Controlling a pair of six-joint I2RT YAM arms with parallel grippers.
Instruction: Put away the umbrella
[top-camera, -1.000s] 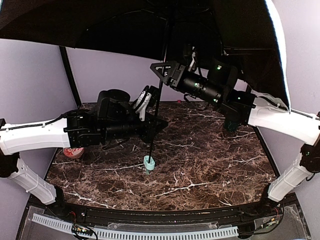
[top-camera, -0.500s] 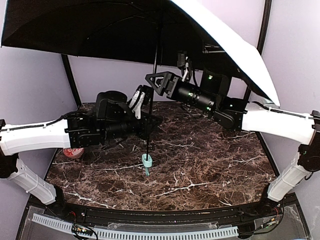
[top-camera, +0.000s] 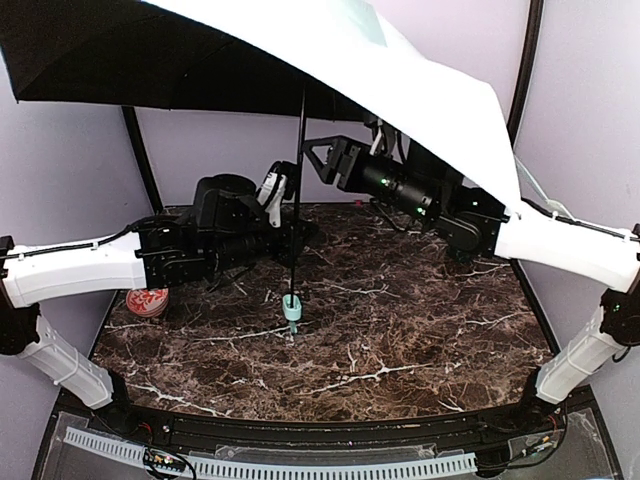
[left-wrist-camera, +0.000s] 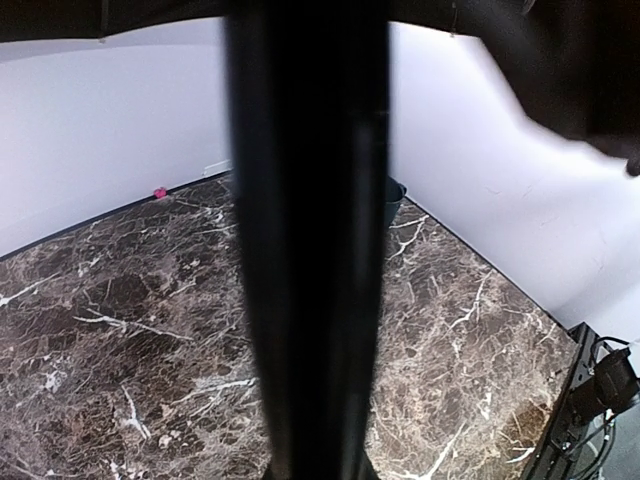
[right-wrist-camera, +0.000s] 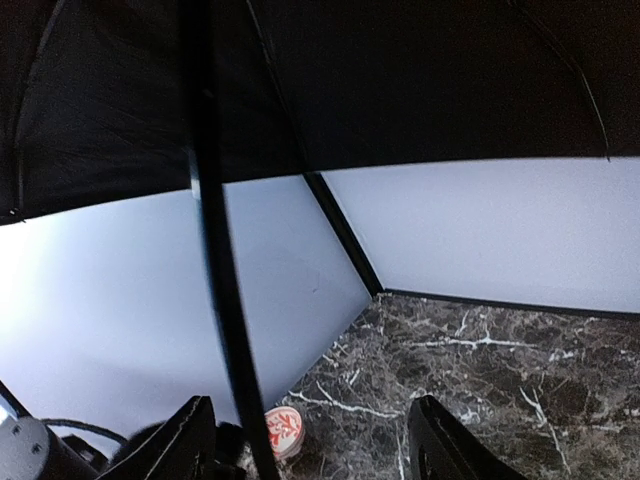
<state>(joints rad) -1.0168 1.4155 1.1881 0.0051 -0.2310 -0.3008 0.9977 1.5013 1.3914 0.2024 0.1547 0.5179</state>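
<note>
The umbrella is held open above the table. Its black-lined canopy (top-camera: 200, 60) with pale mint outer fabric (top-camera: 400, 80) spreads over both arms. The thin dark shaft (top-camera: 300, 180) is nearly upright, and the mint handle (top-camera: 291, 310) hangs above the marble. My left gripper (top-camera: 296, 238) is shut on the lower shaft, which fills the left wrist view as a blurred black band (left-wrist-camera: 310, 250). My right gripper (top-camera: 312, 160) is open higher up. In the right wrist view (right-wrist-camera: 310, 410) the shaft (right-wrist-camera: 215, 250) passes between the jaws, close to the left finger (right-wrist-camera: 190, 440).
A round red-and-white patterned tin (top-camera: 147, 302) sits at the table's left edge and also shows in the right wrist view (right-wrist-camera: 283, 428). A dark mug (left-wrist-camera: 393, 192) stands by the back wall, with a small pink object (left-wrist-camera: 159, 192) near it. Black posts (top-camera: 138, 150) frame the corners.
The canopy has tilted so more pale outer fabric shows at the right. The shaft has swung nearer upright, the handle has shifted slightly left, and the right gripper has moved slightly down.
</note>
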